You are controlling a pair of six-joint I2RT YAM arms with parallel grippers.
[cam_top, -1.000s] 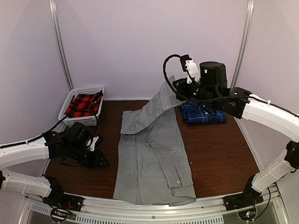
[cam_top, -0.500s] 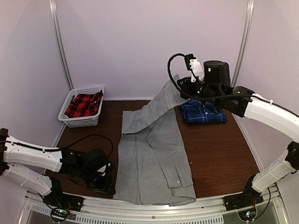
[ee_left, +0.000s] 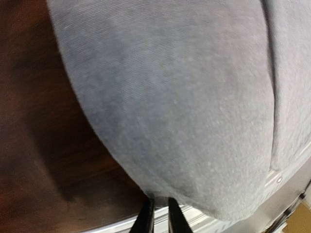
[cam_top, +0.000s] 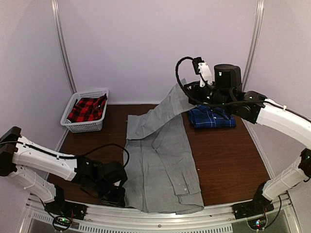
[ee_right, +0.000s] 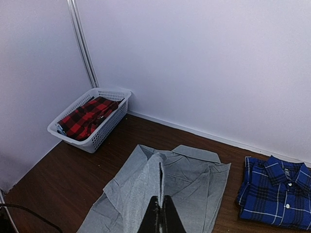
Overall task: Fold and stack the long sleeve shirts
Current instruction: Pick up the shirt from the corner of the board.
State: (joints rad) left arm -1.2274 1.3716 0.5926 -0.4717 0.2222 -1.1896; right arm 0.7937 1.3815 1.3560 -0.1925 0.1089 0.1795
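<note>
Top view: over the last second the left gripper has swept from the open table to the near left hem corner of the light grey shirt, which lies lengthwise mid-table. The right gripper stays raised at the far side, clamped on a lifted strip of that shirt. The dark blue plaid shirt sits folded far right; a basket stands far left.

Left wrist view: the fingers stand nearly together at the hem. Whether cloth is caught cannot be told.

Right wrist view: closed jaws pinch grey cloth.

Once both ends are in hand, the next fold can begin.
</note>
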